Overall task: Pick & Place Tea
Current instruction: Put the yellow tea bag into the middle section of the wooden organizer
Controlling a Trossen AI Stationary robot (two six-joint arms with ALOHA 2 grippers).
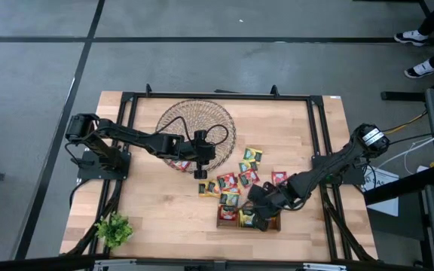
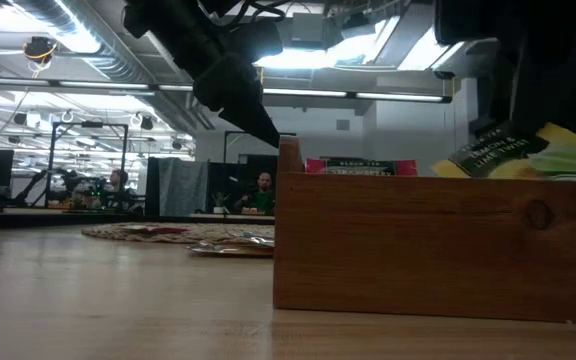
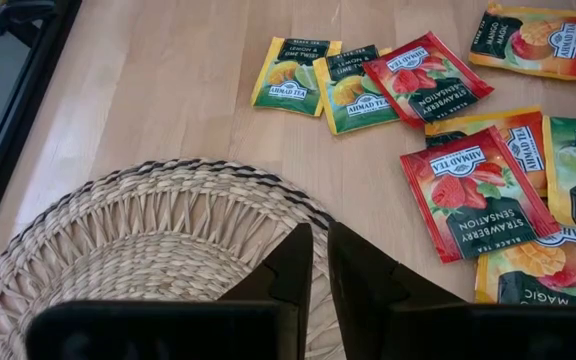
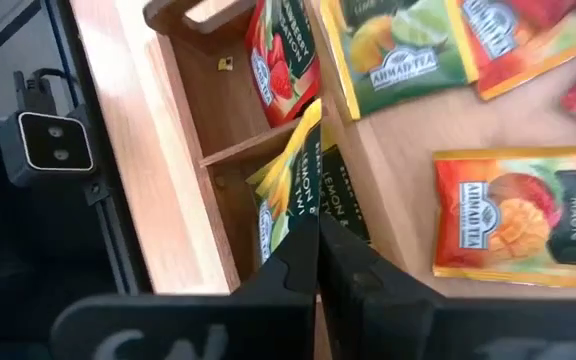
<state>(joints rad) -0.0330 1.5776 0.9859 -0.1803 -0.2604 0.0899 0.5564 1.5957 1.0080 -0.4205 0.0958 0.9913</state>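
Tea sachets [image 1: 239, 179] lie scattered on the table [image 1: 157, 218] at about 4 o'clock from the wicker dish [image 1: 196, 129]; some already stand in the wooden tray [image 4: 183, 170].

Step in hand, as judged: placing. The right gripper [image 4: 318, 250] hangs over the tray, fingers pressed together on the edge of a yellow lemon sachet [image 4: 290, 180] standing in the middle compartment. Next move calls for a release, then a clean lift.

The left gripper [image 3: 318, 262] waits above the dish rim – nearly closed, holding nothing.

Hard to tell – whether the sachet is fully seated; the low view is blocked by the tray wall.
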